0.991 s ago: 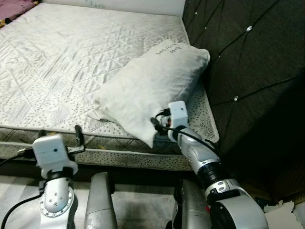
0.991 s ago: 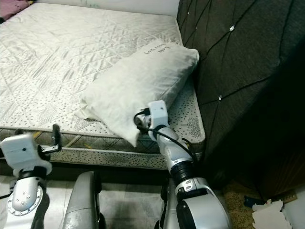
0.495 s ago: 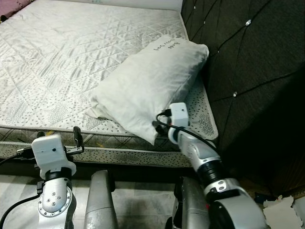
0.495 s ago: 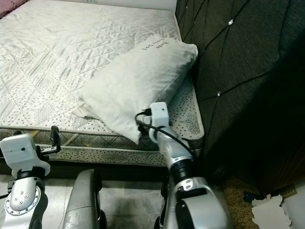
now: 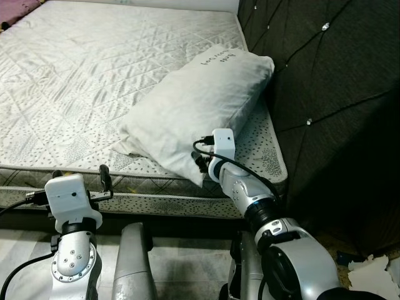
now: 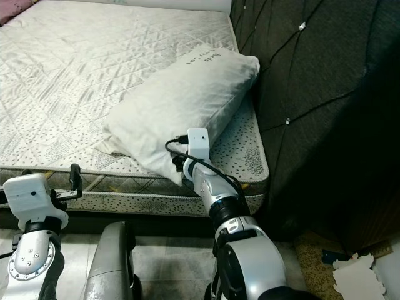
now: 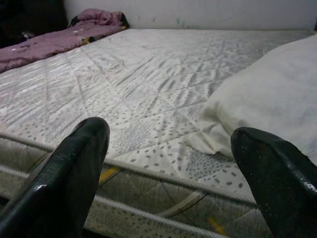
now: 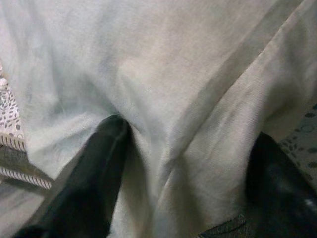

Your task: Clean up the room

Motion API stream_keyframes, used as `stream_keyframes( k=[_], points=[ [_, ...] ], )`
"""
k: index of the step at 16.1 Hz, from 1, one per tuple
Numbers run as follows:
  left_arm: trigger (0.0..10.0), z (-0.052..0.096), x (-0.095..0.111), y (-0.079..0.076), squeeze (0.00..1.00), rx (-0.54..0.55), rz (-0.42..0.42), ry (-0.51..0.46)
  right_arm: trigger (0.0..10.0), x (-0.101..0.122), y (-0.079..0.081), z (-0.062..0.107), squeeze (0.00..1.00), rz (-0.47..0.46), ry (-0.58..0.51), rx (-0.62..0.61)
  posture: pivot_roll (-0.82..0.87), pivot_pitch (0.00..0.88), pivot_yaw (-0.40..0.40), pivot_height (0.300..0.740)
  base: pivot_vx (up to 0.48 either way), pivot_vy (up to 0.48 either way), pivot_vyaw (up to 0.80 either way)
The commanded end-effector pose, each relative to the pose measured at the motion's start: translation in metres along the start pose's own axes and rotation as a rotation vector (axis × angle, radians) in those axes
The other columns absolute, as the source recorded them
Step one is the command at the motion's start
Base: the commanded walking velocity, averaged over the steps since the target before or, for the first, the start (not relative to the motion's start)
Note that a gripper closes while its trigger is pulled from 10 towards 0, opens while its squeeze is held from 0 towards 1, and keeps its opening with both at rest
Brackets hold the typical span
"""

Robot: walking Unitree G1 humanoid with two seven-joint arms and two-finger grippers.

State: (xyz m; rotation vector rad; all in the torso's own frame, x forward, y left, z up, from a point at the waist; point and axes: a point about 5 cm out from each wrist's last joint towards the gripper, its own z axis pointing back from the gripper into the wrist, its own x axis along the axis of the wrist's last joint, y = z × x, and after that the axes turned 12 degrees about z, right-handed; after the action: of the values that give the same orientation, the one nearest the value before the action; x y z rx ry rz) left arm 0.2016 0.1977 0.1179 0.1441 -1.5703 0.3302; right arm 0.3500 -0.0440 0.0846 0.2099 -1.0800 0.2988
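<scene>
Left eye view: a plump off-white fabric pillow [image 5: 200, 109] lies on the quilted grey mattress [image 5: 75, 81] beside the tufted dark headboard [image 5: 325, 94].

Left wrist view: left pincer [image 7: 171, 163] gapes.

Right wrist view: right pincer [image 8: 185, 173] straddles creased pillow cloth, spread wide.

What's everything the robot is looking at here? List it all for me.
mattress: one, white quilted, bare, before the robot.
pillow: one, off-white, on the mattress beside the headboard.
headboard: one, dark tufted, on the right.
blanket: one, purple, at the mattress's far side.
paper scraps: white, on the floor, lower right.
left gripper: black fingers open, facing the mattress edge.
right gripper: black fingers spread around the pillow's near corner.
</scene>
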Motion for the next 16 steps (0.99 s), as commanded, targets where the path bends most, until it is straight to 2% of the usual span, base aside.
stream_keyframes(
  k=[1,4,7,8,10,11,12,13,16],
  points=[
    [10.0,0.001,0.005,0.000,0.00,-0.001,-0.006,-0.011,0.0,0.022,0.025,-0.002,0.00,-0.019,-0.060,0.044,0.12,0.053,-0.059,0.554,0.000,0.000,0.00],
    [10.0,0.010,0.006,0.003,0.00,0.019,-0.007,-0.004,0.0,0.031,0.025,-0.006,0.00,-0.041,-0.091,0.018,0.13,0.076,-0.066,0.554,0.000,0.000,0.00],
    [10.0,0.017,0.006,0.003,0.00,0.009,0.017,0.017,0.0,0.028,0.020,-0.006,0.00,-0.049,-0.097,-0.001,0.13,0.095,-0.061,0.554,0.000,0.000,0.00],
    [10.0,0.022,0.009,-0.001,0.00,-0.024,0.030,0.011,0.0,0.025,0.015,-0.006,0.00,-0.052,-0.100,-0.022,0.13,0.104,-0.060,0.554,0.000,0.000,0.00],
    [10.0,0.028,0.011,-0.016,0.00,-0.152,0.145,0.027,0.0,0.024,0.001,-0.005,0.00,-0.024,-0.121,-0.080,0.13,0.108,-0.058,0.554,0.000,0.000,0.00],
    [10.0,0.029,0.012,-0.019,0.00,-0.178,0.169,0.032,0.0,0.025,-0.003,-0.005,0.00,-0.012,-0.133,-0.095,0.13,0.108,-0.059,0.554,0.000,0.000,0.00],
    [10.0,0.031,0.013,-0.026,0.00,-0.212,0.191,0.039,0.0,0.032,-0.017,-0.004,0.00,-0.001,-0.163,-0.149,0.13,0.107,-0.060,0.554,0.000,0.000,0.00],
    [10.0,0.031,0.014,-0.030,0.00,-0.239,0.204,0.043,0.0,0.037,-0.027,-0.003,0.00,0.000,-0.176,-0.175,0.12,0.108,-0.061,0.554,0.000,0.000,0.00],
    [10.0,0.032,0.012,-0.031,0.00,-0.256,0.212,0.057,0.0,0.046,-0.042,-0.001,0.00,-0.006,-0.197,-0.225,0.12,0.108,-0.066,0.554,0.000,0.000,0.00]
  ],
)
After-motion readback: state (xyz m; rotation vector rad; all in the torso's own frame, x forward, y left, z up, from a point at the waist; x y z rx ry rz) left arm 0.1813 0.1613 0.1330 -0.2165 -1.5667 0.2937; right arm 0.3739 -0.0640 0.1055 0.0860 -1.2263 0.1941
